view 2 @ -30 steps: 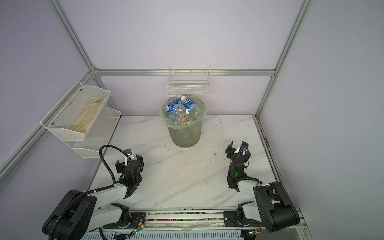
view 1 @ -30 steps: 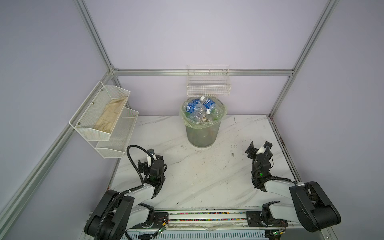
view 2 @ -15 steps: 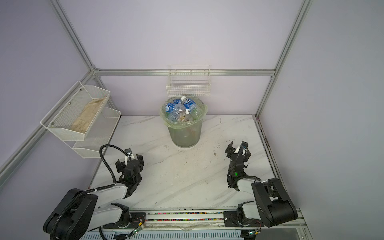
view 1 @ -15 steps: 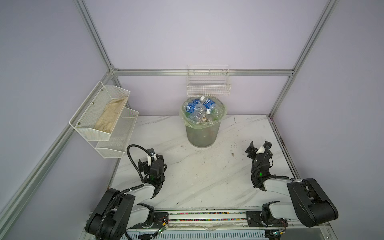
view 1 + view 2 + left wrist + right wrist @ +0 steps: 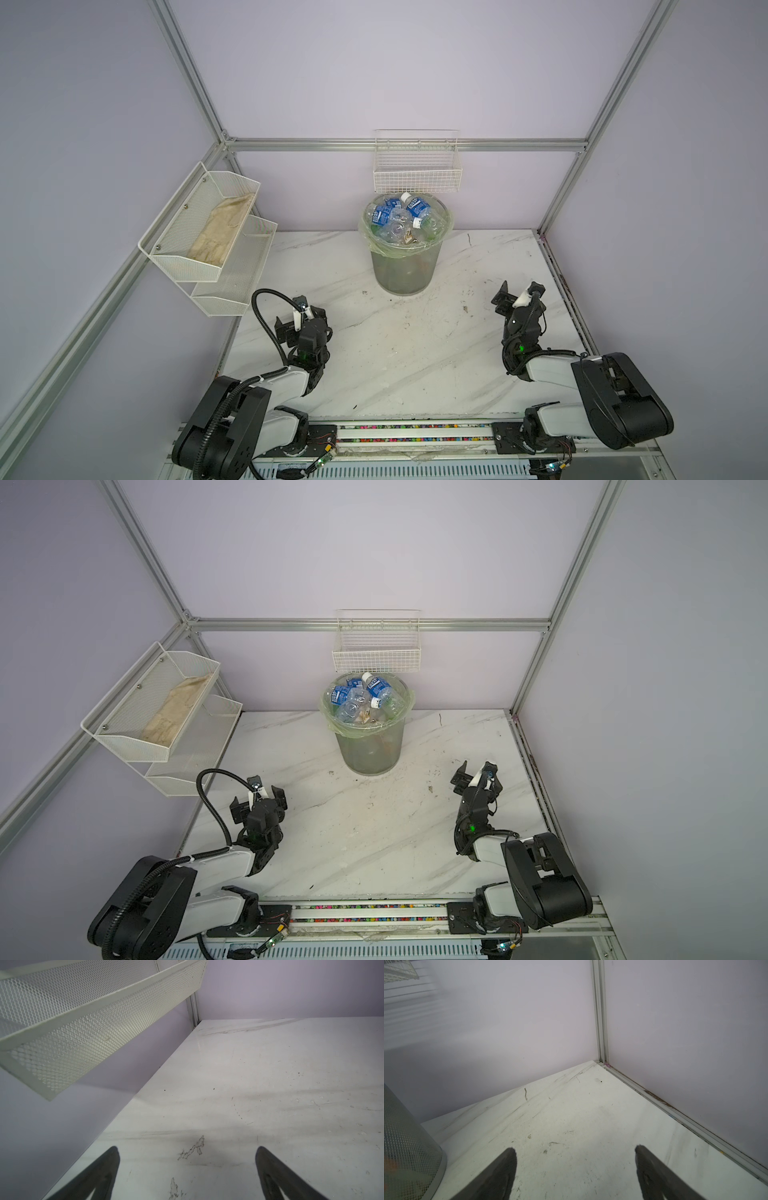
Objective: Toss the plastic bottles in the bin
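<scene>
The bin [image 5: 402, 270] [image 5: 370, 750], translucent grey with a pale green bag over its rim, stands at the back middle of the marble table. Several plastic bottles [image 5: 399, 218] [image 5: 361, 698], clear with blue labels and white caps, fill it to the rim. My left gripper [image 5: 300, 318] [image 5: 258, 802] hovers over the table's left, open, with nothing between its fingers [image 5: 104, 1174]. My right gripper [image 5: 517, 295] [image 5: 476, 773] sits at the table's right, open and empty. The bin's wall [image 5: 406, 1147] shows beside the right gripper [image 5: 574, 1154] in the right wrist view.
A white mesh two-tier shelf [image 5: 208, 237] [image 5: 83, 1028] hangs on the left wall, a beige cloth [image 5: 222, 232] in its upper tier. A white wire basket [image 5: 417, 170] hangs on the back wall above the bin. Aluminium frame rails [image 5: 600, 1012] line the walls.
The right arm's shoulder housing has moved slightly inward. The grippers and the bin stay where they were.
</scene>
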Controlling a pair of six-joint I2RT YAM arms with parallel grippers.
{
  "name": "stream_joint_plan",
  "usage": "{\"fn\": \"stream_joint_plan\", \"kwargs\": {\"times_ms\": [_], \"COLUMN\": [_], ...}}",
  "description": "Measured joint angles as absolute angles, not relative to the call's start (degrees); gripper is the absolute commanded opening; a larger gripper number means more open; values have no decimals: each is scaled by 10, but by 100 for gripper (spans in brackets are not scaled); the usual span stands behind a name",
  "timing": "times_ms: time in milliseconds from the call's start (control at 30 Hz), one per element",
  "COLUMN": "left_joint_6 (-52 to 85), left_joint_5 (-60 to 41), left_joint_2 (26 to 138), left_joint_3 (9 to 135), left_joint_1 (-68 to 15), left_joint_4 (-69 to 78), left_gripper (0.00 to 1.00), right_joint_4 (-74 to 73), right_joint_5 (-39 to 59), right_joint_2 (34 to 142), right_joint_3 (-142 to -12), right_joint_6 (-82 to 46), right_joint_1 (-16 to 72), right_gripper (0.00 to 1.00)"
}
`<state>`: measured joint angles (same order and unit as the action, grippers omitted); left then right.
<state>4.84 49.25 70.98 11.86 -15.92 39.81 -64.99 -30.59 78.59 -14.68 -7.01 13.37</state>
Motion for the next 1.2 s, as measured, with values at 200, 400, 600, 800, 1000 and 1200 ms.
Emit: {"fn": "stream_joint_plan", "kwargs": {"times_ms": [200,400,600,800,1000,1200], "left_joint_6": [48,47,38,32,24,22], "left_joint_5": [492,490,486,483,483,483], "left_joint_2": [714,726,734,739,752,755], "left_joint_3": [119,119,119,119,119,119], "left_joint_1": [-157,-154,-154,-153,-150,-150], "left_joint_4": [409,424,449,486,519,552], "left_gripper": [100,100,99,100,100,100], "right_joint_4": [-667,-695,-720,-750,-762,-764], "right_joint_5": [-301,-292,-282,-274,-272,-271], "right_joint_2": [807,821,836,852,852,852], "right_joint_3": [-148,-148,-148,-148,-147,-147], "right_joint_6": [-68,-67,-64,-63,-68,-69], "right_joint_1": [131,128,126,119,108,104], "right_gripper": [90,90,89,89,89,88]}}
